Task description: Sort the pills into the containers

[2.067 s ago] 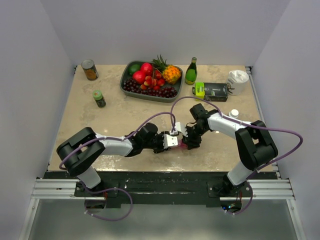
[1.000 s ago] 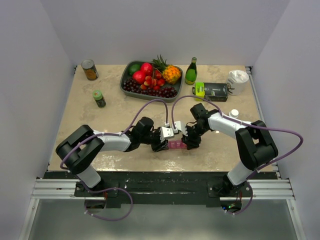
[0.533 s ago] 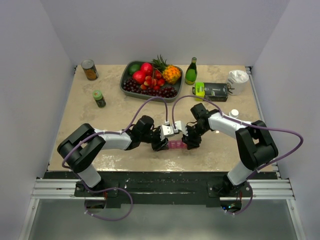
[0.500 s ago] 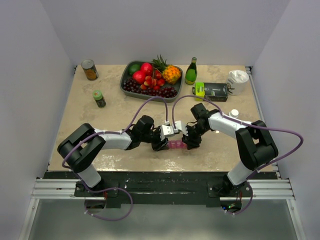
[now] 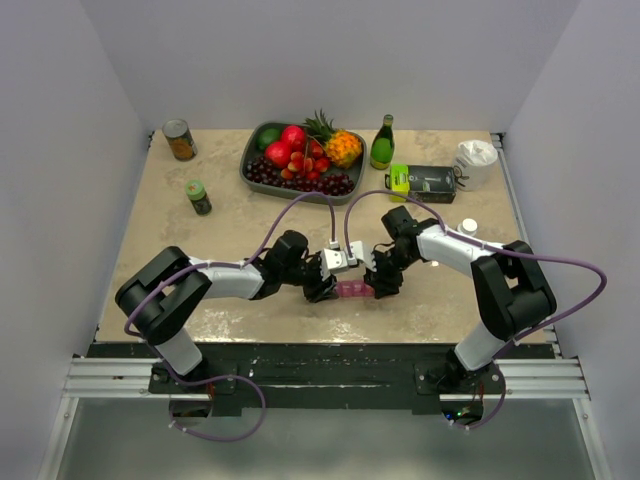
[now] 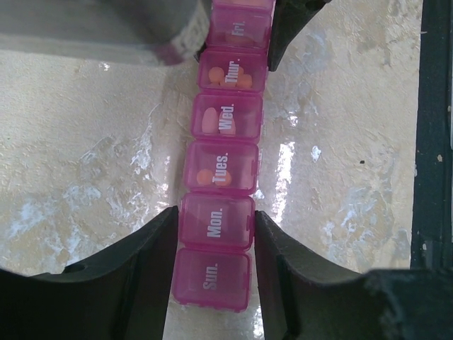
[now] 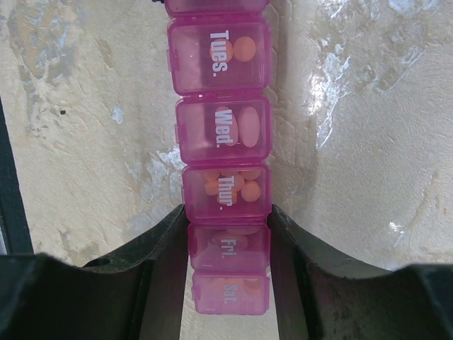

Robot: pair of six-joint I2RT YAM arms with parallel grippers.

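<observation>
At front-centre of worktop [image 5: 200, 240], top view: pill organizer [image 5: 352, 290], pink, flat, running left-right between the two claws. Left claw [image 5: 328, 288] at its left end, right claw [image 5: 378, 287] at its right end, both arms low and reaching inward. Farther back, well apart: fruit tray [image 5: 247, 160], can [image 5: 180, 139], green-capped bottle [image 5: 198, 196], green glass bottle [image 5: 382, 142]. Left wrist view: left claw [image 6: 214, 230] clamped on pill organizer [image 6: 223, 166], fingers [image 6: 152, 262] touching both sides of Mon. compartment, Sun. at the near end, lids closed, orange pills [image 6: 209, 120] visible through Tues., Wed., Thur. Right wrist view: right claw [image 7: 228, 237] clamped on pill organizer [image 7: 223, 134], fingers [image 7: 166, 255] against both sides of Fri. compartment, Sat. at the near end, orange pills [image 7: 244, 48] inside Tues., Wed., Thur.
</observation>
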